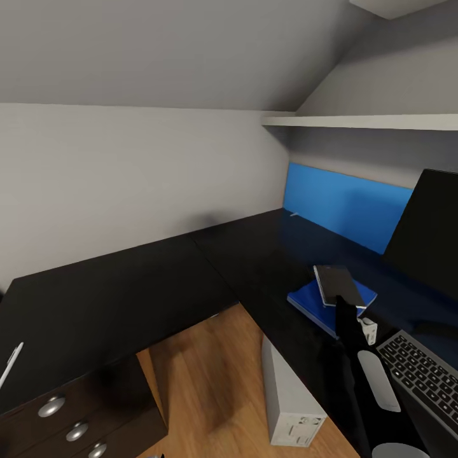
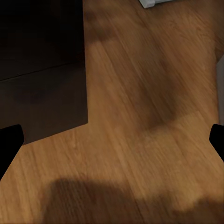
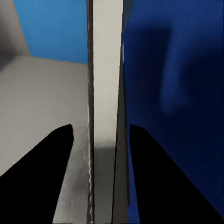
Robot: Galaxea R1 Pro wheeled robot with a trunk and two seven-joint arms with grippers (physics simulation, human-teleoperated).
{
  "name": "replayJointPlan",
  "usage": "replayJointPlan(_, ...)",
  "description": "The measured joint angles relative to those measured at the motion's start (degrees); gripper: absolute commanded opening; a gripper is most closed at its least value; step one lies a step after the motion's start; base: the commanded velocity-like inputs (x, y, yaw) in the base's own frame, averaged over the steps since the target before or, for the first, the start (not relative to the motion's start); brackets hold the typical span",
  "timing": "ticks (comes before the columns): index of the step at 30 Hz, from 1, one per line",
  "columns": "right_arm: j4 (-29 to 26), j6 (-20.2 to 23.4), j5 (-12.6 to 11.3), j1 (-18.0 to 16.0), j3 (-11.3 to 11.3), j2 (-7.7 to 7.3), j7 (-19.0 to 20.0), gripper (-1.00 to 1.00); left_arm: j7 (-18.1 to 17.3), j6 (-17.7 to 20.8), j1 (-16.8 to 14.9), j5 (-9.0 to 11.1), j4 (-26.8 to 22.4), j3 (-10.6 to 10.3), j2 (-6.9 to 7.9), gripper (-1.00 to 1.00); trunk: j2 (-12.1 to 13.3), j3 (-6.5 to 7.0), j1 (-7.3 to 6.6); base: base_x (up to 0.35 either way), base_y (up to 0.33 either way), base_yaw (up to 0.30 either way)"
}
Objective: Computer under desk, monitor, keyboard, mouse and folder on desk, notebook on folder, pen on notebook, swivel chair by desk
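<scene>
Dark grey notebook [image 1: 341,285] atop folder [image 1: 313,304], right claw [image 1: 341,301] open around it.

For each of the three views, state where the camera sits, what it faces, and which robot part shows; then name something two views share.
Head: high, facing the glossy black L-shaped desk; right arm shows.
Left wrist: faces wood plank floor; left gripper open.
Right wrist: right gripper straddles the thin dark grey notebook.
Shared: notebook on bright blue folder, head and right wrist.

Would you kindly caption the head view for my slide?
Right gripper at the dark notebook lying on the blue folder on the black desk, keyboard alongside.
</scene>
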Motion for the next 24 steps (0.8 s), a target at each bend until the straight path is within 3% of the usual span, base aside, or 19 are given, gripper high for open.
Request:
replayJointPlan(3, 0.0, 0.0, -0.1, 0.0, -0.1, 0.00, -1.7, 1.00, 0.0, 0.0, 0.0, -0.1, 0.0, 0.0, 0.00, 1.00, 0.0, 0.00, 0.00, 0.000, 0.000, 0.000)
replayJointPlan(11, -1.5, -0.1, -0.1, 0.0, 0.0, 0.00, -1.7, 1.00, 0.0, 0.0, 0.0, -0.1, 0.0, 0.0, 0.00, 1.00, 0.0, 0.01, 0.00, -0.007, 0.000, 0.000)
replayJointPlan(24, -1.2, -0.1, -0.1, 0.0, 0.0, 0.07, -1.4, 1.00, 0.0, 0.0, 0.0, 0.0, 0.0, 0.0, 0.00, 1.00, 0.0, 0.01, 0.01, -0.207, 0.000, 0.000)
